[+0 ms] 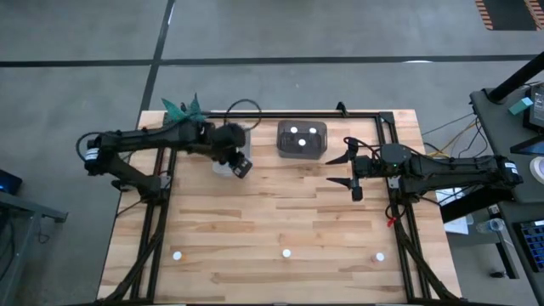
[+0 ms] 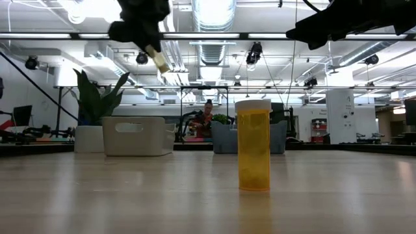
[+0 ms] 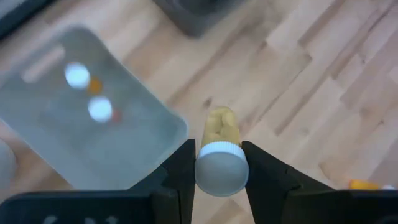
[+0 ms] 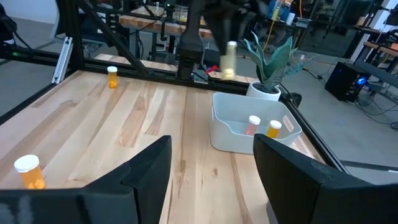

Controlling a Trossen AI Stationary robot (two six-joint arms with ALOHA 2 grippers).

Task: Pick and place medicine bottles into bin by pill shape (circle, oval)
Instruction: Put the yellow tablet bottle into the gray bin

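Observation:
My left gripper [image 1: 239,163] is shut on an orange medicine bottle [image 3: 220,127] with a white cap and hangs high over the table, by the corner of the pale bin [image 3: 93,134]. Two bottles [image 3: 99,109] lie in that bin. Three more white caps show in the dark bin [image 1: 302,138] at the far middle. Three bottles stand along the near edge: left [image 1: 177,254], middle [image 1: 287,252], right [image 1: 378,256]. My right gripper [image 1: 348,170] waits open at the right, holding nothing. My left gripper pinches the bottle at its cap end [image 3: 202,163] between its two fingers, one on either side. The fingers [image 3: 183,165] slant down from above. The bottle is lifted clear of the table and juts out beyond the fingertips, tilted, orange body [image 2: 158,60] lowermost.
A green plant [image 1: 183,108] stands at the far left corner beside the pale bin. A black frame [image 1: 374,115] runs along the table's far and side edges. Bare wood lies between the bins and the near row of bottles.

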